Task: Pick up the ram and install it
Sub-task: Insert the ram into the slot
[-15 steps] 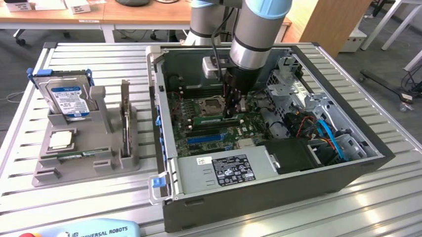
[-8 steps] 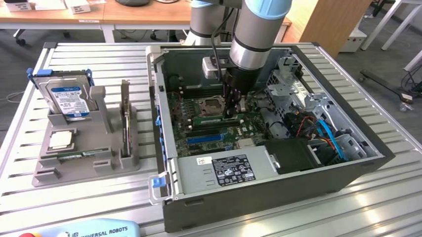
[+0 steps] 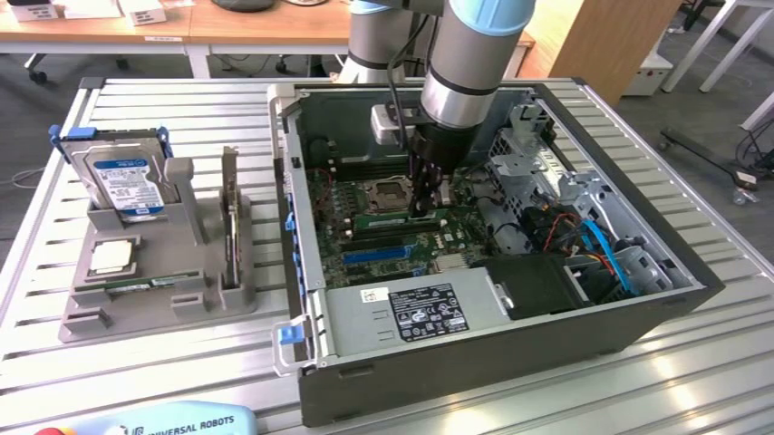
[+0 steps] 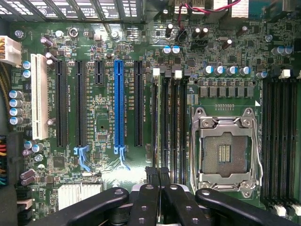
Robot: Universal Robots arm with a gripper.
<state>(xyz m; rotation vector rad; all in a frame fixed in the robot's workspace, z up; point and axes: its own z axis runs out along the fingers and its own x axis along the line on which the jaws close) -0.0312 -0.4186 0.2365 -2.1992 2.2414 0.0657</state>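
One ram, a thin green circuit-board stick [image 3: 143, 285], seems to lie flat in the grey moulded tray [image 3: 85, 319] at the exterior view's lower left, unpicked. The black gripper [image 3: 423, 210], fingers nearly together and apparently holding another such stick, hangs low over the green motherboard's black memory slots [image 4: 169, 122]. Pickup looks done and installing under way.

Gripper [image 4: 158, 175] body cut off at edge, anything between its tips perhaps hidden.

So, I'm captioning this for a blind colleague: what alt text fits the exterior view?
A robot arm reaches into an open computer case, its shut gripper over the motherboard beside the empty processor socket. At the exterior view's left, a grey fixture holds a hard drive and an upright expansion card.
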